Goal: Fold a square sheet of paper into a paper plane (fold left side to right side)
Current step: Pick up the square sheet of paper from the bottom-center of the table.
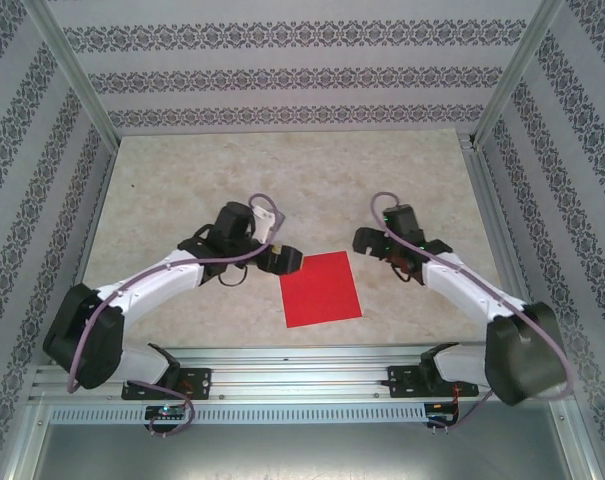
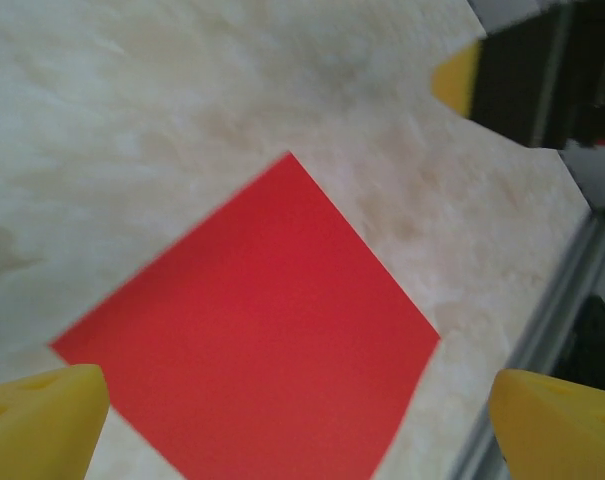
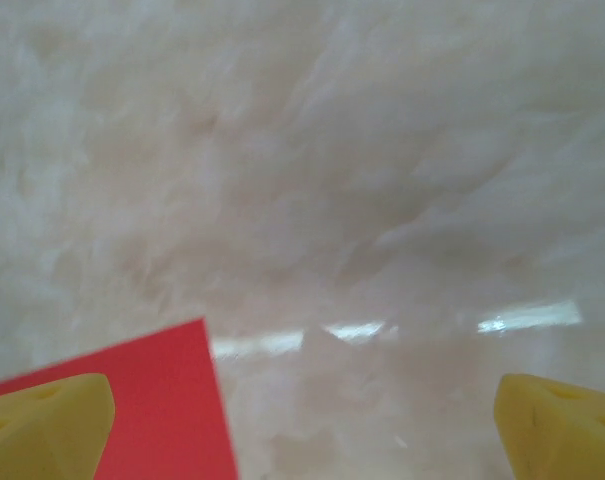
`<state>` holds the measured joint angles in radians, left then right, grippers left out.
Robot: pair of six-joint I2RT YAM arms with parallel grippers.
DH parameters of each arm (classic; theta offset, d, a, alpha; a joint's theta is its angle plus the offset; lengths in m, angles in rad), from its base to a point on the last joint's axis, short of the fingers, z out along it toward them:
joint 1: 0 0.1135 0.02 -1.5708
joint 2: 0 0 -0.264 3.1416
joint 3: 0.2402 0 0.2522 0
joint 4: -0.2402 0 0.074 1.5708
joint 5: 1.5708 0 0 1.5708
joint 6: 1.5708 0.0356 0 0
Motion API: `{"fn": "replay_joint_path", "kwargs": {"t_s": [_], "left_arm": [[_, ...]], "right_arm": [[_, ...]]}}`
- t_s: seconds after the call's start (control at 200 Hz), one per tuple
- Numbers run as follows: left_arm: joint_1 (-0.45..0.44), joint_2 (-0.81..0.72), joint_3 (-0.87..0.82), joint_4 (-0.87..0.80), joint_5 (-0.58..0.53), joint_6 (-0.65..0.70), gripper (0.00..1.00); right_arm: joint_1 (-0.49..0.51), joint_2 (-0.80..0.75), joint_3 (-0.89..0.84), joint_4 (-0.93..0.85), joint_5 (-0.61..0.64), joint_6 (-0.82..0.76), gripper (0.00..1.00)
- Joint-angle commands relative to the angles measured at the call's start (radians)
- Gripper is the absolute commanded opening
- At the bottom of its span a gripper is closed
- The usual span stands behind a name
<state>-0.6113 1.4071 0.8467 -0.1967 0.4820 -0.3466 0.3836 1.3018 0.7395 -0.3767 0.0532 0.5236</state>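
Observation:
The sheet of paper [image 1: 320, 288] is bright red and roughly square, lying flat and unfolded on the table between the two arms. In the left wrist view the sheet of paper [image 2: 252, 330] lies under my left gripper [image 2: 297, 420], whose yellow fingers [image 2: 42, 420] stand wide apart with nothing between them. From above, my left gripper [image 1: 282, 260] hovers at the sheet's upper left corner. My right gripper [image 1: 367, 240] is up and right of the sheet, open and empty. A corner of the sheet of paper [image 3: 162, 400] lies by the left fingertip of my right gripper [image 3: 302, 425].
The table [image 1: 282, 180] is a pale marbled surface, walled in by patterned panels [image 1: 292, 70]. An aluminium rail [image 1: 302, 375] runs along the near edge, and also the rail [image 2: 542, 330] sits right of the sheet in the left wrist view.

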Motion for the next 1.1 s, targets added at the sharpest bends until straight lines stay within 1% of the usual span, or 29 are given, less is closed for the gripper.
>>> {"fn": "replay_joint_path", "kwargs": {"t_s": [0.0,0.14,0.335,0.549,0.619,0.879,0.959,1.094], "left_arm": [[-0.059,0.078,0.014,-0.075,0.069,-0.002,0.98],[-0.092,0.158,0.012,-0.048,0.098,-0.014,0.97],[-0.099,0.219,0.003,-0.007,0.113,-0.027,0.97],[-0.099,0.291,0.004,0.000,0.119,-0.034,0.97],[-0.099,0.305,0.008,-0.002,0.122,-0.038,0.96],[-0.100,0.317,0.005,-0.003,0.107,-0.043,0.97],[-0.099,0.321,0.007,-0.003,0.104,-0.043,0.97],[-0.099,0.325,0.013,-0.009,0.099,-0.042,0.97]], "right_arm": [[0.105,0.128,0.096,-0.118,-0.025,0.094,0.98],[0.174,0.256,0.168,-0.148,-0.040,0.105,0.98],[0.196,0.339,0.197,-0.132,-0.056,0.119,0.98],[0.218,0.391,0.217,-0.138,-0.081,0.116,0.98],[0.230,0.407,0.225,-0.145,-0.107,0.118,0.97],[0.284,0.446,0.250,-0.148,-0.235,0.115,0.90],[0.287,0.451,0.249,-0.128,-0.281,0.115,0.88],[0.287,0.437,0.254,-0.114,-0.310,0.113,0.87]]}}
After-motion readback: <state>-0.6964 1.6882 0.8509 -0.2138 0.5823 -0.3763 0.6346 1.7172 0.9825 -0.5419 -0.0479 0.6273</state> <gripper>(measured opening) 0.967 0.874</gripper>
